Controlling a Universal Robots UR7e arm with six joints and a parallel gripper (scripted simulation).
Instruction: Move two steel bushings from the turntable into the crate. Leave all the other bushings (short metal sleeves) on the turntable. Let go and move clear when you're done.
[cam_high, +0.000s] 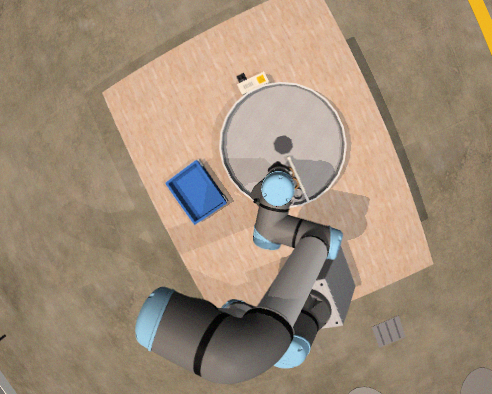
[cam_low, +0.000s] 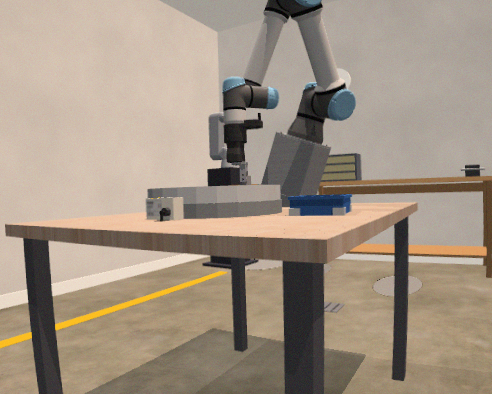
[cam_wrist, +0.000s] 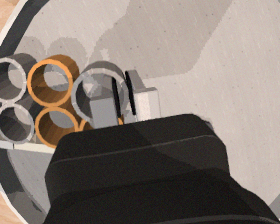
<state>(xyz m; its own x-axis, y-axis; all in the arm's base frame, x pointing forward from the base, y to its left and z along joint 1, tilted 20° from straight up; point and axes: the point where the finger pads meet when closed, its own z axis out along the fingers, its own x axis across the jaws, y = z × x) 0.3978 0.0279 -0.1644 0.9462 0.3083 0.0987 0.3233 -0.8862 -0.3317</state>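
Note:
In the wrist view several bushings stand close together on the grey turntable (cam_wrist: 188, 47) near its rim. Three are orange (cam_wrist: 53, 80) (cam_wrist: 56, 125), and two steel ones (cam_wrist: 13, 78) (cam_wrist: 14, 122) stand at the far left. My gripper (cam_wrist: 121, 86) is shut on the right wall of another steel bushing (cam_wrist: 100, 91), one finger inside it and one outside. The bushing is held a little above the turntable (cam_high: 283, 142). In the overhead view my wrist (cam_high: 276, 187) hides the gripper and the bushings. The blue crate (cam_high: 196, 191) sits to the left of the turntable and looks empty.
A small control box (cam_high: 252, 82) stands at the turntable's far edge, and it also shows in the side view (cam_low: 164, 207). A thin pale bar (cam_high: 296, 175) lies on the disc beside the bushings. The arm's base mount (cam_high: 332, 290) stands at the table's near corner.

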